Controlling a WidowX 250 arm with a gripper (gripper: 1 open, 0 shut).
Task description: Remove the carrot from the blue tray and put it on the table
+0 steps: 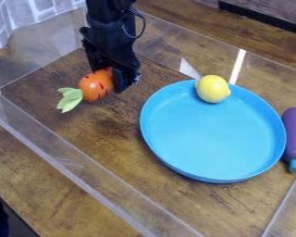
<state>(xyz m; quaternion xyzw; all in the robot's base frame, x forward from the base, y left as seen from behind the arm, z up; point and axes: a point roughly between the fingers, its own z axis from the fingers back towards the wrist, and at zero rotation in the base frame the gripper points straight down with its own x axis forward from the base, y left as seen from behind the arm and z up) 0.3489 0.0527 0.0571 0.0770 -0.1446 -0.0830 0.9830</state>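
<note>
Carrot (pixel 96 86): small, stubby, orange with darker ridges; pale green leaves pointed left and slightly down. It is gripped at its orange body by the end effector (pixel 111 78), low over the tabletop (pixel 107 139); contact unclear. Blue tray (pixel 216 130): large, round, raised rim, seen flat on the tabletop, right of the carrot, apart.

no readable text, no labels, no numbers anywhere

Single raised camera, angled down across table (pixel 101 139), fairly close
</note>
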